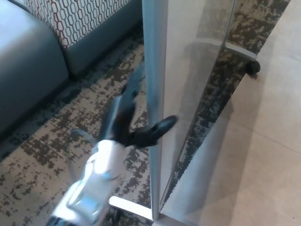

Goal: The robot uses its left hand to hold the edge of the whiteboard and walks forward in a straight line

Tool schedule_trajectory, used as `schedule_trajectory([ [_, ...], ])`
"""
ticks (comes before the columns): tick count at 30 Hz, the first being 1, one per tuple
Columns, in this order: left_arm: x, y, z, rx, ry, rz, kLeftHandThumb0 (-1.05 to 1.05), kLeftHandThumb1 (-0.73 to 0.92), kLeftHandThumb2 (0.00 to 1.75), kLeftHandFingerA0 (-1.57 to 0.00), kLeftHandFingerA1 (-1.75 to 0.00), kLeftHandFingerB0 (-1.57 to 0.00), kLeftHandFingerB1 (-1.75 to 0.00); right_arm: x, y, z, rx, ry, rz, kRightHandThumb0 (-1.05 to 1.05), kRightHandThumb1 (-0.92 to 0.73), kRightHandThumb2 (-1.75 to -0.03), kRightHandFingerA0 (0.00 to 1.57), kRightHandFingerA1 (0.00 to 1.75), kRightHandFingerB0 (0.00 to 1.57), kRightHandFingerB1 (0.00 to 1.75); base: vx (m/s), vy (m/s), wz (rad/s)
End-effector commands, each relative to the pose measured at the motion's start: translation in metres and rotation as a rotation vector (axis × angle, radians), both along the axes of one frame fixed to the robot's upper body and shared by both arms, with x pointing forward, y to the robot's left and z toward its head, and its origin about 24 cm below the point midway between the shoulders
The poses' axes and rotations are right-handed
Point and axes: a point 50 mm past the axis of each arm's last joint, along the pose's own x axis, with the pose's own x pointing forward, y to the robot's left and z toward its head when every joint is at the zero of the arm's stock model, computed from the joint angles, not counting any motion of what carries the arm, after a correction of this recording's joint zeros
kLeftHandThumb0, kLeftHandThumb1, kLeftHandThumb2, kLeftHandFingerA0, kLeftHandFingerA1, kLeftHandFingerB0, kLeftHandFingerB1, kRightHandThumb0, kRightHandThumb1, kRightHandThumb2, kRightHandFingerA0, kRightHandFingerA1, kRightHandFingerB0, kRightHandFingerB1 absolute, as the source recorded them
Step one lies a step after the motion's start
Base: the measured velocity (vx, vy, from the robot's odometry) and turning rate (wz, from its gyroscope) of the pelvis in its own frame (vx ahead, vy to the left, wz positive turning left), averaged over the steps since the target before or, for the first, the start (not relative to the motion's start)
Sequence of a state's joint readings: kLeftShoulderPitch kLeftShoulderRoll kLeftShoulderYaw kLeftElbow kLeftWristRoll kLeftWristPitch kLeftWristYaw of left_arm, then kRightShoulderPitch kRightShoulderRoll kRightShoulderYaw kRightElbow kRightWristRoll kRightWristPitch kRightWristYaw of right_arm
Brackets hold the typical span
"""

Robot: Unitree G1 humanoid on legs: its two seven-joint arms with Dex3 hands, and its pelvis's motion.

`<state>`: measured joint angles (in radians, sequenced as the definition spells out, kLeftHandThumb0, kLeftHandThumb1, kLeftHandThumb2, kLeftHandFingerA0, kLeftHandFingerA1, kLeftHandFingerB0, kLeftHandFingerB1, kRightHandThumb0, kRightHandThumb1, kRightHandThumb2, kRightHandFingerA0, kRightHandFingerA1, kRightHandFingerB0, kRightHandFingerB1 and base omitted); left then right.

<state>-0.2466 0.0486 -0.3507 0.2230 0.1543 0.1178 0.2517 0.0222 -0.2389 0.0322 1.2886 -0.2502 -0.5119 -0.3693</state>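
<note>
The whiteboard point(197, 80) stands upright on edge through the middle of the head view, with its grey frame edge point(153, 70) facing me. My left hand point(129, 120) comes up from the lower left on a white forearm, blurred by motion. Its thumb point(160, 128) lies across the frame onto the glossy face, and its fingers point(124, 99) reach up along the back side of the edge. The hand looks open beside that edge, not closed on it. My right hand does not show.
A grey sofa point(28, 66) with a patterned backrest point(80, 19) stands at the left on mottled carpet. The board's black caster point(252, 67) sits at the upper right, its white base foot point(131, 207) at the bottom. Pale tile floor point(268, 155) lies to the right.
</note>
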Motion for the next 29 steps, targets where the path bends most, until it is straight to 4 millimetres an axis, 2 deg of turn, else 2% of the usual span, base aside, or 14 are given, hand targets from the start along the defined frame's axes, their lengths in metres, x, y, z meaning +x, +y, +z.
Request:
schedule_trajectory([
  [1, -0.06, 0.076, -0.019, 0.031, 0.29, -0.142, -1.05, 0.61, 1.04, 0.0, -0.13, 0.0, -0.02, -0.005, -0.001, 0.0, -0.016, 0.005, 0.004, -0.43, -0.46, -0.79, 0.52, 0.61, 0.44, 0.5, 0.0, 0.0, 0.0],
  [3, -0.096, 0.102, -0.024, 0.031, 0.324, -0.134, -1.05, 0.6, 1.04, 0.0, -0.13, 0.0, -0.06, -0.005, -0.003, 0.0, -0.021, 0.015, -0.003, -0.36, -0.56, -0.58, 0.63, 0.52, 0.51, 0.36, 0.0, 0.0, 0.0],
  [8, -0.186, 0.132, -0.033, -0.041, 0.366, -0.025, -1.05, 0.62, 1.03, 0.0, -0.14, 0.0, -0.07, -0.003, -0.004, 0.001, -0.059, 0.032, 0.046, -0.36, -0.58, -0.57, 0.52, 0.47, 0.49, 0.35, 0.0, 0.0, 0.0],
  [12, -0.208, 0.135, -0.034, -0.091, 0.396, 0.043, -0.98, 0.57, 1.02, 0.0, -0.16, 0.0, -0.14, -0.003, -0.005, 0.001, -0.053, 0.038, 0.044, -0.36, -0.59, -0.58, 0.48, 0.44, 0.48, 0.35, 0.0, 0.0, 0.0],
  [14, -0.256, 0.134, -0.041, -0.291, 0.468, 0.155, -0.97, 0.53, 0.99, 0.0, -0.28, 0.0, -0.18, -0.001, -0.005, 0.001, -0.061, 0.033, 0.046, -0.36, -0.58, -0.57, 0.62, 0.58, 0.5, 0.36, 0.0, 0.0, 0.0],
  [15, -0.262, 0.133, -0.044, -0.32, 0.475, 0.186, -0.89, 0.48, 0.97, 0.0, -0.24, 0.0, -0.16, 0.0, -0.004, 0.001, -0.063, 0.031, 0.046, -0.44, -0.47, -0.8, 0.51, 0.62, 0.42, 0.49, 0.0, 0.0, 0.0],
  [16, -0.267, 0.133, -0.048, -0.35, 0.481, 0.219, -0.89, 0.48, 0.97, 0.0, -0.24, 0.0, -0.16, 0.0, -0.003, 0.001, -0.066, 0.031, 0.052, -0.44, -0.47, -0.8, 0.51, 0.62, 0.42, 0.49, 0.0, 0.0, 0.0],
  [17, -0.28, 0.13, -0.058, -0.394, 0.486, 0.358, -0.91, 0.54, 0.57, -0.14, -0.66, -0.2, -0.42, 0.001, -0.002, 0.0, -0.061, 0.032, 0.044, -0.44, -0.47, -0.8, 0.52, 0.6, 0.43, 0.49, 0.0, 0.0, 0.0],
  [18, -0.285, 0.13, -0.065, -0.386, 0.473, 0.445, -0.84, 0.55, 0.58, -0.3, -0.67, -0.37, -0.45, 0.001, -0.002, 0.0, -0.06, 0.033, 0.038, -0.36, -0.58, -0.58, 0.6, 0.53, 0.5, 0.36, 0.0, 0.0, 0.0],
  [20, -0.285, 0.133, -0.076, -0.354, 0.43, 0.561, -0.68, 0.53, 0.57, -0.43, -0.71, -0.52, -0.52, 0.002, -0.001, 0.0, -0.065, 0.031, 0.041, -0.35, -0.57, -0.57, 0.55, 0.5, 0.49, 0.35, 0.0, 0.0, 0.0],
  [21, -0.285, 0.133, -0.078, -0.356, 0.422, 0.592, -0.68, 0.53, 0.57, -0.43, -0.71, -0.52, -0.52, 0.003, 0.0, 0.0, -0.067, 0.031, 0.044, -0.35, -0.57, -0.57, 0.55, 0.5, 0.49, 0.35, 0.0, 0.0, 0.0],
  [22, -0.275, 0.151, -0.107, -0.339, 0.448, 0.671, -0.52, 0.58, 0.58, -0.56, -0.77, -0.61, -0.58, 0.003, -0.001, 0.0, -0.067, 0.031, 0.054, -0.45, -0.46, -0.79, 0.52, 0.62, 0.42, 0.49, 0.0, 0.0, 0.0],
  [23, -0.27, 0.156, -0.118, -0.291, 0.486, 0.681, -0.54, 0.58, 0.58, -0.54, -0.74, -0.62, -0.54, 0.004, -0.002, 0.001, -0.067, 0.034, 0.059, -0.36, -0.58, -0.57, 0.52, 0.5, 0.48, 0.35, 0.0, 0.0, 0.0],
  [29, -0.263, 0.162, -0.161, -0.138, 0.745, 0.66, -0.61, 0.55, 0.58, -0.4, -0.69, -0.43, -0.47, 0.001, -0.003, 0.0, -0.108, 0.073, 0.096, -0.38, -0.57, -0.57, 0.48, 0.49, 0.5, 0.35, 0.0, 0.0, 0.0],
])
